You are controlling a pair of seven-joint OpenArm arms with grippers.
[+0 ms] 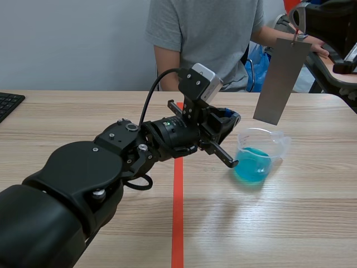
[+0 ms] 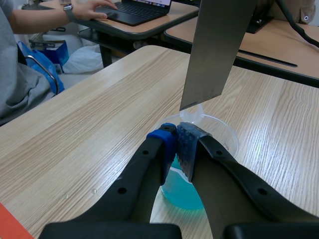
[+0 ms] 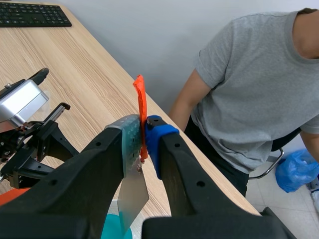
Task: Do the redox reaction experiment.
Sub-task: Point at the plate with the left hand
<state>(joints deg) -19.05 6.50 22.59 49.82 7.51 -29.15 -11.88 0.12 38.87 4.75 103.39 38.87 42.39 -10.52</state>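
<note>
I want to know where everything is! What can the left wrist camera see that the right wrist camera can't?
Only the left wrist view: the closed, empty tips of the left gripper, and a hand on a laptop.
Only the right wrist view: the right gripper pinching the orange tag at the top of the metal plate, plus a keyboard.
Both: the hanging metal plate, the blue liquid and a person in a grey shirt.

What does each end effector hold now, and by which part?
The left end effector holds nothing. The right end effector holds the metal plate by its orange tab.
</note>
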